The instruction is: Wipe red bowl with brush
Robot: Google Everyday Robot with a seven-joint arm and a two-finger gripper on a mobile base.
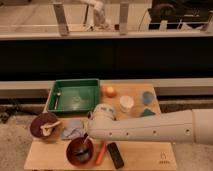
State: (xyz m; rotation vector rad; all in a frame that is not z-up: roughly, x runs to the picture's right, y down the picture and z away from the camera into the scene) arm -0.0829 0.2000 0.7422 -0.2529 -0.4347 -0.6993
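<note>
The red bowl sits at the front left of the wooden table. My white arm reaches in from the right and bends down over the bowl. My gripper points down into the bowl from its right rim. It is shut on the small dark brush, whose lower end sits inside the bowl against the dark inside. The arm's wrist hides the top of the brush.
A maroon bowl with a pale utensil stands left of the red bowl, and a blue-grey cloth lies between them. An orange stick and a black block lie right of it. Behind are a green tray, an orange fruit, a white cup and blue pieces.
</note>
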